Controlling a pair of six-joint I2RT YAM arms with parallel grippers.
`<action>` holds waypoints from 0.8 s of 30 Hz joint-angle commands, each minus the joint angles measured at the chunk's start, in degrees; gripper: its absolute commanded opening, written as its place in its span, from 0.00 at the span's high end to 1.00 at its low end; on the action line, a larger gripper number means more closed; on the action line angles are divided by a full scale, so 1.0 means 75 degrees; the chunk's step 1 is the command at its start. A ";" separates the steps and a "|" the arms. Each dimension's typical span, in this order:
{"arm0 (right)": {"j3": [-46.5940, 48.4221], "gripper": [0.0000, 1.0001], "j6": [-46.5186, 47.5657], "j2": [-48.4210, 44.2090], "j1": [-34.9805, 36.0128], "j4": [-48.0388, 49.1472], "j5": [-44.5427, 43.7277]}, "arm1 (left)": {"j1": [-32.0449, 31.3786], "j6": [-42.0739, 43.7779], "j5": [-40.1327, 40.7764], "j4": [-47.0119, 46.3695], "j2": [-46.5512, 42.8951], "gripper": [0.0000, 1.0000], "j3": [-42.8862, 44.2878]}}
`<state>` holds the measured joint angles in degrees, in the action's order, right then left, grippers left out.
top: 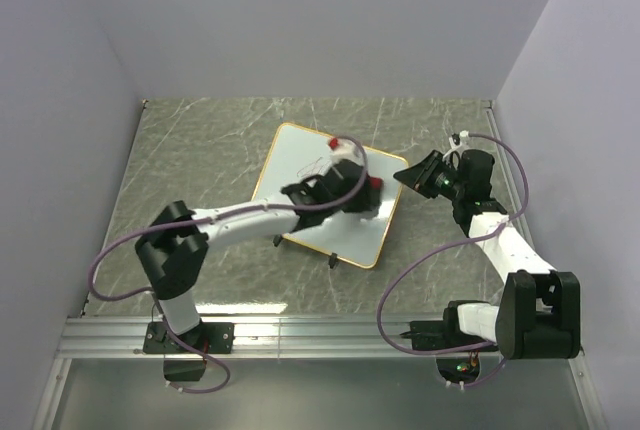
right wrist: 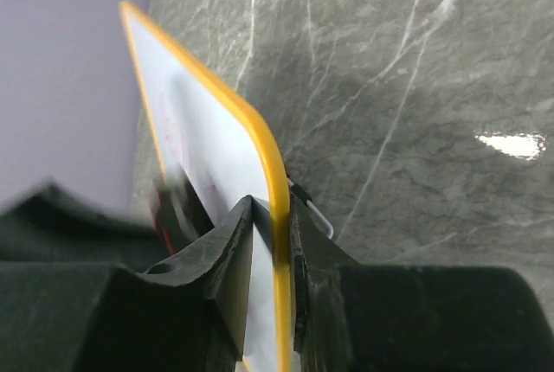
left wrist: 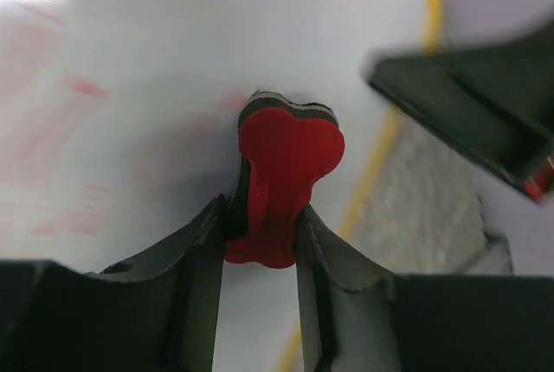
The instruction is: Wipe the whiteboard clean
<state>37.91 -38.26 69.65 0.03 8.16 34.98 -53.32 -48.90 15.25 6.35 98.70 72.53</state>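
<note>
The whiteboard [top: 300, 160], white with a yellow rim, lies at the table's middle. My left gripper [top: 368, 195] is over its right part, shut on the red-black eraser [top: 375, 185]. In the left wrist view the eraser [left wrist: 286, 156] sits between the fingers [left wrist: 195, 251] against the board [left wrist: 173, 52], with faint red smears [left wrist: 78, 130] to the left. My right gripper [top: 405, 178] is shut on the board's right edge. In the right wrist view its jaws [right wrist: 271, 225] clamp the yellow rim [right wrist: 260, 143] from both sides.
The grey marble table [top: 200, 150] is walled in lilac on three sides. The board's two small black feet [top: 333, 261] point toward the near edge. A metal rail [top: 320, 335] runs along the front by the arm bases.
</note>
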 commanded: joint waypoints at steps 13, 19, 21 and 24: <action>0.0312 1.00 0.0613 -0.0509 0.0136 -0.0455 0.0000 | 0.0157 -0.0697 -0.0067 0.1777 0.0038 0.99 -0.1278; 0.0383 1.00 0.0602 -0.0368 0.0125 -0.0421 0.0070 | 0.0909 -0.0968 0.1505 0.3264 -0.0561 1.00 -0.1667; 0.0418 1.00 0.0590 -0.0310 0.0125 -0.0409 0.0105 | 0.1062 -0.0956 0.1949 0.3511 -0.0620 1.00 -0.1609; 0.0453 1.00 0.0601 -0.0286 0.0136 -0.0409 0.0152 | 0.1437 -0.0745 0.1975 0.3455 -0.0679 1.00 -0.1562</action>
<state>38.59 -33.41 67.94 1.06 5.98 37.21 -45.34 -55.55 21.10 26.20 92.73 61.80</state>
